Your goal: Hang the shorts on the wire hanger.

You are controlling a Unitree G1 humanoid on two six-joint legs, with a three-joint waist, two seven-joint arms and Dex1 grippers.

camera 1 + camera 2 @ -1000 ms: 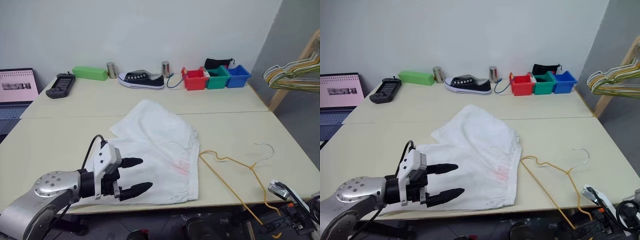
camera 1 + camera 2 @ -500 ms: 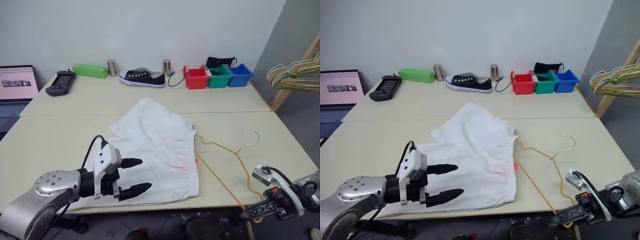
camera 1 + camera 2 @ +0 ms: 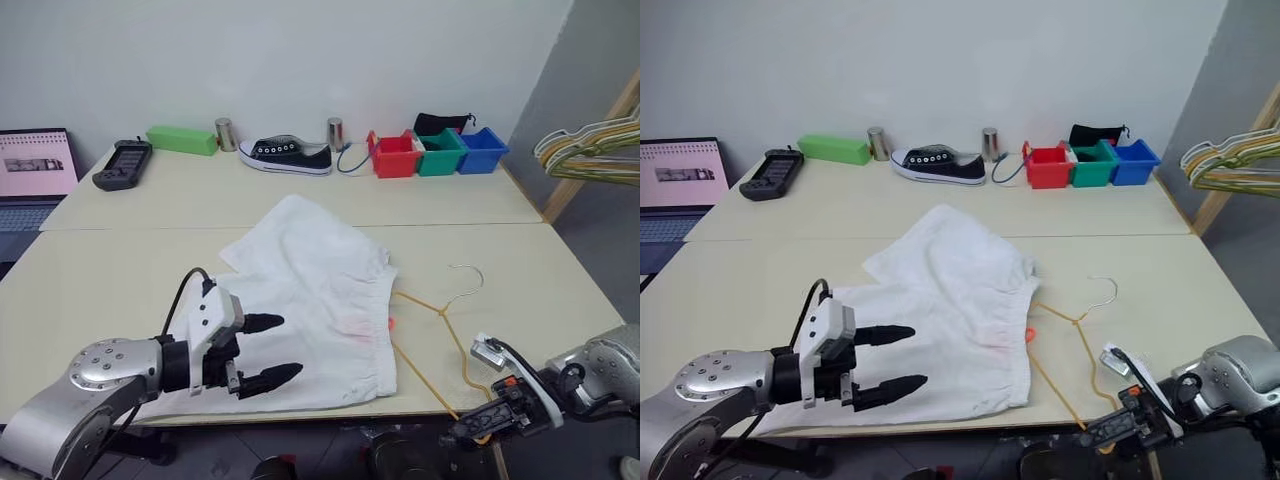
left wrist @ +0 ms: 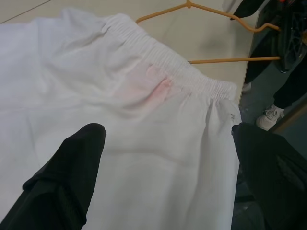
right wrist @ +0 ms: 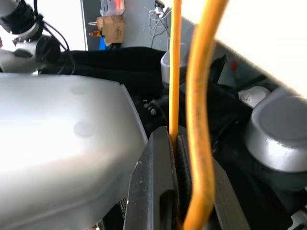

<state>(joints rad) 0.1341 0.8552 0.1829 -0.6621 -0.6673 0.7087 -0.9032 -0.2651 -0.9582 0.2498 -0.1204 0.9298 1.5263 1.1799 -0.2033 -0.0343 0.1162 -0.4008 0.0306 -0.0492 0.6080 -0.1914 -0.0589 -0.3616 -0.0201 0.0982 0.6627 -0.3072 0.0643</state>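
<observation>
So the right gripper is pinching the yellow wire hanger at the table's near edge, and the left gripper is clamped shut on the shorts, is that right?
Not quite. The left gripper is open, its fingers spread above the white shorts without gripping them; the left wrist view shows this. The rest holds: the right gripper is shut on the yellow wire hanger at the table's near edge.

Left arm: rounded silver forearm housing with a ring of small screws, black wrist collar, white block, looping black cable; left pincer (image 3: 262,349) has two tapered black fingers. Right arm: silver shell, black cabling, right pincer (image 3: 470,430) black.
</observation>
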